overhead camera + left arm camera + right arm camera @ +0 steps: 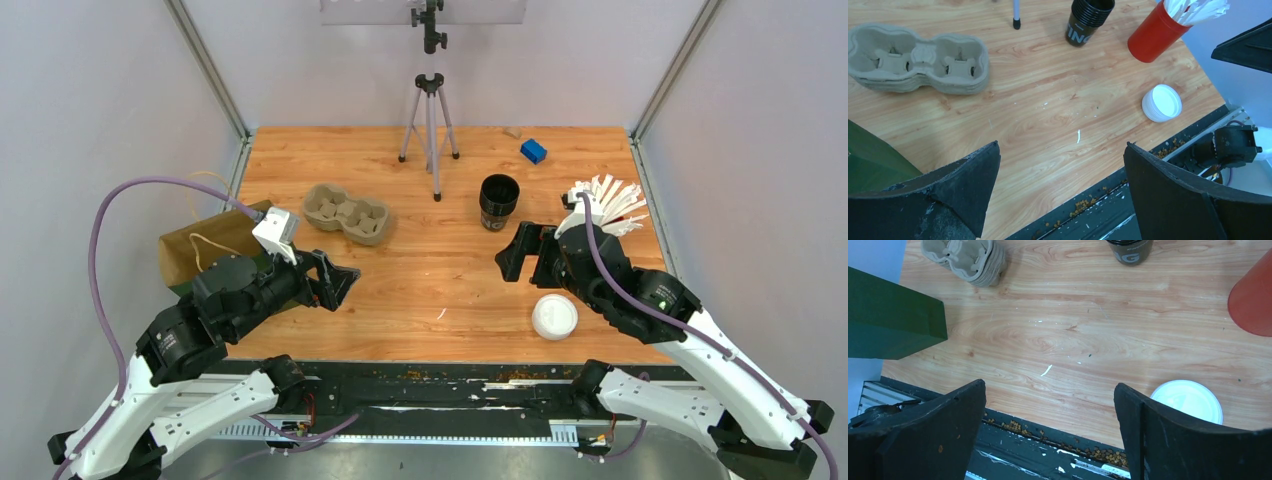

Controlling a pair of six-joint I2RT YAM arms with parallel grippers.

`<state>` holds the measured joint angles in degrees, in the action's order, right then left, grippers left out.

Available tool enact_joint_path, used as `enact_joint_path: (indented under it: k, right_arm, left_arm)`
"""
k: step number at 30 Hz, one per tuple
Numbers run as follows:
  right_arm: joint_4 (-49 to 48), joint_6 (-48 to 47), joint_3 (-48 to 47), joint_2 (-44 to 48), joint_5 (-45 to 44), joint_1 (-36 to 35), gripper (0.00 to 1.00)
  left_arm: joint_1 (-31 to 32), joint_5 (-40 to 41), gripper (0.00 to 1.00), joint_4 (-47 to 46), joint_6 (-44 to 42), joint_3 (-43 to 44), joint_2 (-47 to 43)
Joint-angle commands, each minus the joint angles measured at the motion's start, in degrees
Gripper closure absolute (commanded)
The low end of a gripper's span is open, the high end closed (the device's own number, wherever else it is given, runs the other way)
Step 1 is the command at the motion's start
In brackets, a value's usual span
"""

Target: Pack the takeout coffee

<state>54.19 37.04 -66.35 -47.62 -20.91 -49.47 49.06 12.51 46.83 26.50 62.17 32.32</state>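
Starting with left gripper (345,287) and right gripper (510,252) spread, empty: probably best to straddle black cup stack (499,200) squarely, lift 1 cup clear, seat in pulp carrier (347,212).

Wide-open end effector (1050,390) over wooden table (1073,325); white lid (1187,399) lies beside it.

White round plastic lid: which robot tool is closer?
Right. The right tool hovers just beyond the white round plastic lid; the left tool hangs far to its left.

Right wrist view crops the red holder (1255,300).
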Motion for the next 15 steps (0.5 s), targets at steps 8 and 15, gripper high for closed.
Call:
enact_joint_path:
  k: [8,15]
  right_arm:
    - [-7.6,3.0,3.3,1.5,-3.9,-0.4,0.0]
    - [-17.3,-0.7,7.7,3.0,-7.9,-0.4,0.08]
  left_arm:
    - [0.2,1.4,0.0,-4.7,-5.5,-3.5,-0.4]
    - [0.2,2.3,0.0,-9.0,-9.3,-9.3,-3.2]
